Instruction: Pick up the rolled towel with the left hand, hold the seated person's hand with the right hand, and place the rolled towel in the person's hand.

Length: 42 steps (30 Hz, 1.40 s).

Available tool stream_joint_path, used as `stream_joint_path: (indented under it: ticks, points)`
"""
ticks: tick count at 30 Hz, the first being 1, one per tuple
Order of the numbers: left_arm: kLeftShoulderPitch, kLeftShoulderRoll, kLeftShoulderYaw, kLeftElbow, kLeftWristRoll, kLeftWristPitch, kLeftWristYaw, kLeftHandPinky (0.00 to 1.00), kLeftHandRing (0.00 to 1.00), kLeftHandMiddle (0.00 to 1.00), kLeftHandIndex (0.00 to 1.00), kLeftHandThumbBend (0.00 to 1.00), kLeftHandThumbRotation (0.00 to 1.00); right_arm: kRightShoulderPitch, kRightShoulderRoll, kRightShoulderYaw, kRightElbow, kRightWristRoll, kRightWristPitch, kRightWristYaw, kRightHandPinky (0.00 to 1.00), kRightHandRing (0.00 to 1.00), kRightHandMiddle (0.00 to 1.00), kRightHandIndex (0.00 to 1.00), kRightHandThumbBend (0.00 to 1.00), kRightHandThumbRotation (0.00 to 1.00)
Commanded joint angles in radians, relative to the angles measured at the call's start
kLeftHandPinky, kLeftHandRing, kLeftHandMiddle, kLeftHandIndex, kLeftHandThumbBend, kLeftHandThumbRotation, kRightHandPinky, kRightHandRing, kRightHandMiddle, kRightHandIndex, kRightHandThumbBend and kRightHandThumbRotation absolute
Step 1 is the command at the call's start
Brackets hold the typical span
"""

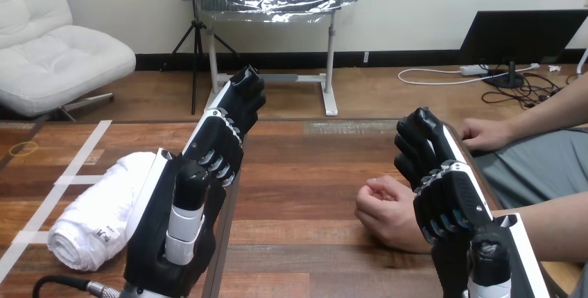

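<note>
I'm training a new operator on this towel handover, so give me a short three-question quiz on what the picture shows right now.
1. True or false: the rolled towel lies on the table, held by neither robot hand.
2. The person's hand beside the right robot hand is: A) flat, palm up; B) loosely closed; C) wrapped round the towel.
3. Fill in: the left robot hand has its fingers ___ (straight or curled).

Key: 1 true; 2 B; 3 straight.
</note>
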<state>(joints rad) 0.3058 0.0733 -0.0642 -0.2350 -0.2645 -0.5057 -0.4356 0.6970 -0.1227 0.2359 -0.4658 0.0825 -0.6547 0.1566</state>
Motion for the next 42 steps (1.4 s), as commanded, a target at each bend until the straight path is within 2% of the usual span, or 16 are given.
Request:
stream_joint_path:
  ticks: [1, 31, 34, 42]
  points:
    - [-0.018, -0.001, -0.008, 0.000, -0.004, -0.018, 0.002, 1.00, 0.97, 0.96, 0.95, 0.76, 1.00, -0.034, 0.004, 0.000, -0.025, 0.004, -0.006, 0.001, 0.99, 0.98, 0.96, 0.96, 0.69, 1.00]
    - [-0.025, -0.005, -0.008, 0.007, 0.001, -0.017, 0.014, 0.99, 0.96, 0.95, 0.95, 0.75, 1.00, -0.037, 0.005, 0.000, -0.024, 0.006, -0.003, 0.001, 0.98, 0.97, 0.96, 0.96, 0.70, 1.00]
    - [-0.026, -0.005, -0.003, 0.005, 0.010, -0.008, 0.025, 0.99, 0.96, 0.96, 0.95, 0.76, 1.00, -0.038, 0.005, 0.001, -0.023, 0.009, -0.003, 0.002, 0.98, 0.97, 0.96, 0.96, 0.70, 1.00]
    - [-0.050, -0.016, 0.026, 0.017, 0.070, 0.001, 0.099, 1.00, 0.98, 0.97, 0.95, 0.79, 1.00, -0.042, 0.007, 0.000, -0.021, 0.006, -0.002, 0.001, 0.98, 0.98, 0.96, 0.96, 0.69, 1.00]
